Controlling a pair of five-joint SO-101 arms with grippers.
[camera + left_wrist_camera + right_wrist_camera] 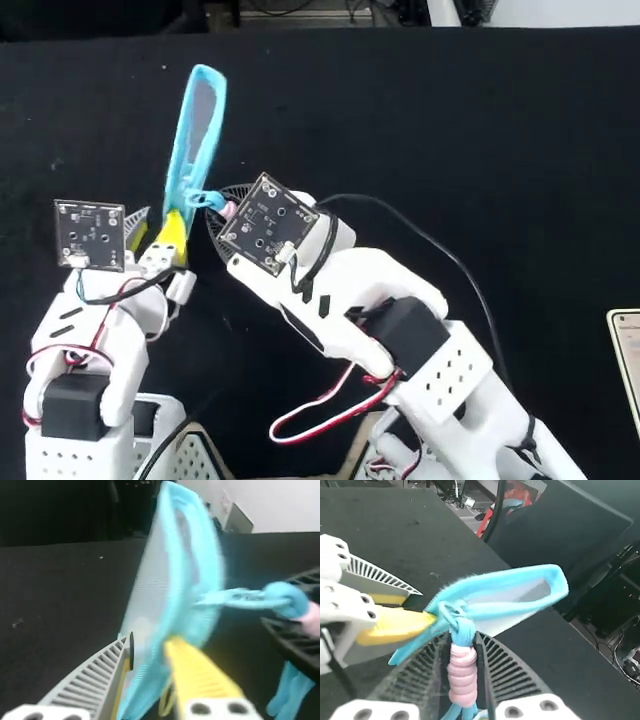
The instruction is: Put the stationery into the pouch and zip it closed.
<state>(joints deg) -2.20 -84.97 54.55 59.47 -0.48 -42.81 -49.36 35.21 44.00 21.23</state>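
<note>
Right gripper [461,639] sits closest to lens, black jaws pressed together on the pull [459,622], pink bead [461,672] lodged btwn them just behind the knot. Left gripper [147,645] is partly open at the pouch's near end, yellow jaw against it, grey jaw standing apart. Pouch is off the table [450,120], sticking out from left gripper w/ long axis running away from both arms, slightly tilted in high view. Pull comes off the pouch's near end, right by left gripper, so the two grippers are just beside each other there; far end is free. Edges look parted along the length, so pouch prob. not shut yet. Stationery: can't tell if inside. Judgement: closing means right gripper drags pull along the long axis, away from left gripper, which anchors once shut on the pouch.
</note>
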